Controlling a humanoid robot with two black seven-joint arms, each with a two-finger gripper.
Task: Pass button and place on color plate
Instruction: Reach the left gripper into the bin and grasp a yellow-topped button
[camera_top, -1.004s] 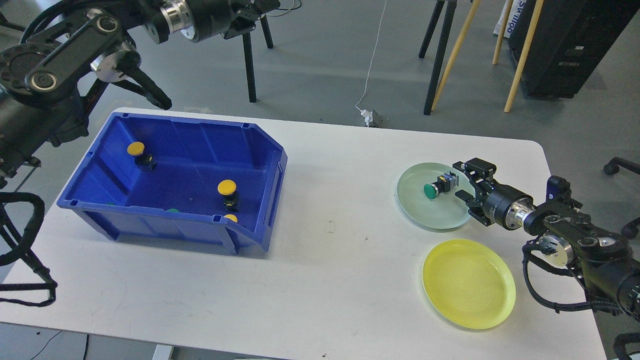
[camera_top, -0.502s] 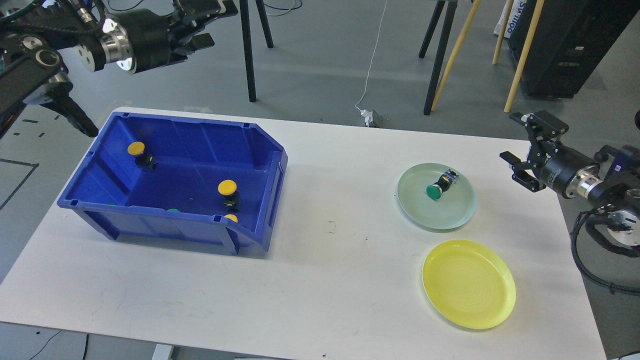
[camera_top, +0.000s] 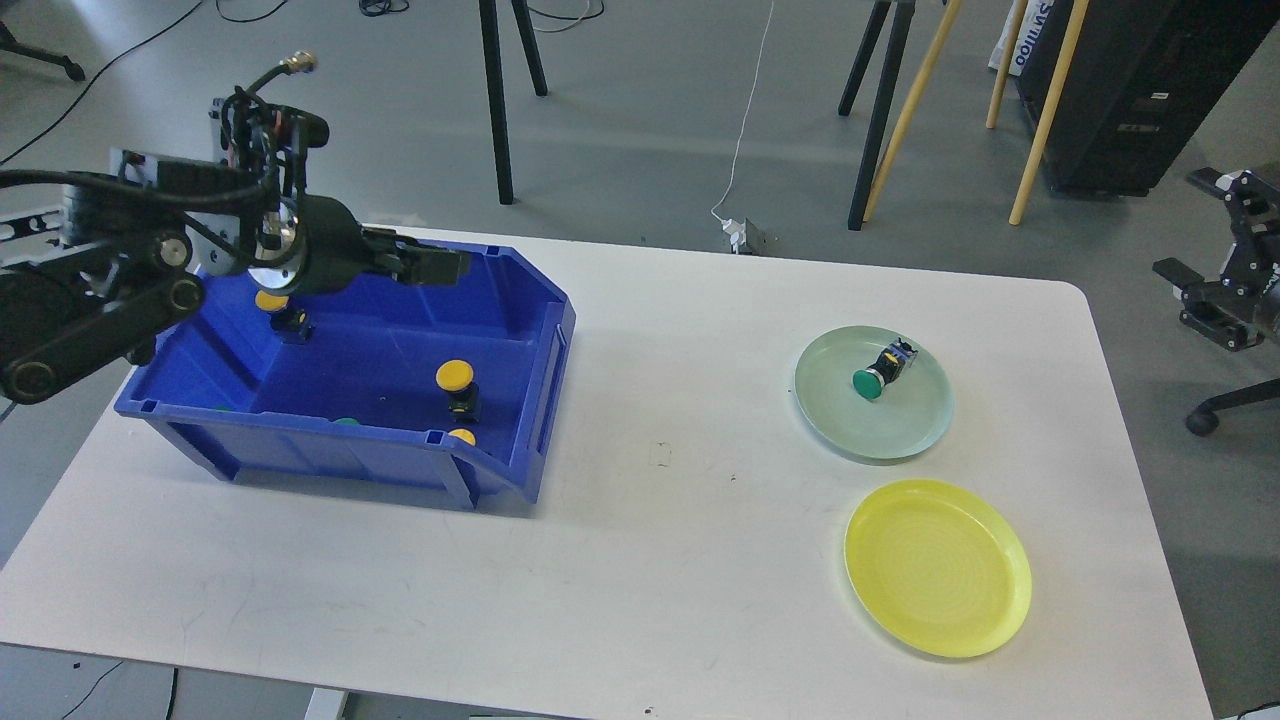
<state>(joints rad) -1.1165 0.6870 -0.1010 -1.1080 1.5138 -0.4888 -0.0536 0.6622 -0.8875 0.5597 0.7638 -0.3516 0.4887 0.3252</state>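
1. Since the earlier frames, the left gripper (camera_top: 440, 265) had swung down from above the floor to hang over the far side of the blue bin (camera_top: 520, 420), while the right gripper (camera_top: 1215, 290) had drawn back off the table (camera_top: 650, 560) to the right edge of view.
2. At the left, the left gripper's jaws lay end-on and dark against the bin wall; I could not tell whether they were apart or together, and nothing showed between them.
3. Inside the bin, one yellow button (camera_top: 272, 300) stood just under the left arm near the far-left corner, and a second yellow button (camera_top: 455, 377) stood upright toward the right.
4. To do this pick well, I judged the left gripper should come straight down over one cap, jaws wide, closing on the black body below the cap and clear of the bin wall.
5. On the right, the green button (camera_top: 868, 382) lay on its side on the green plate (camera_top: 920, 435); the yellow plate (camera_top: 940, 610) just nearer held nothing.
6. The right gripper's jaws stood apart and empty.
7. Hard to make out: a third yellow cap (camera_top: 462, 436) and green bits (camera_top: 345, 421) were half hidden behind the bin's near wall, and the right arm was cut off by the frame.
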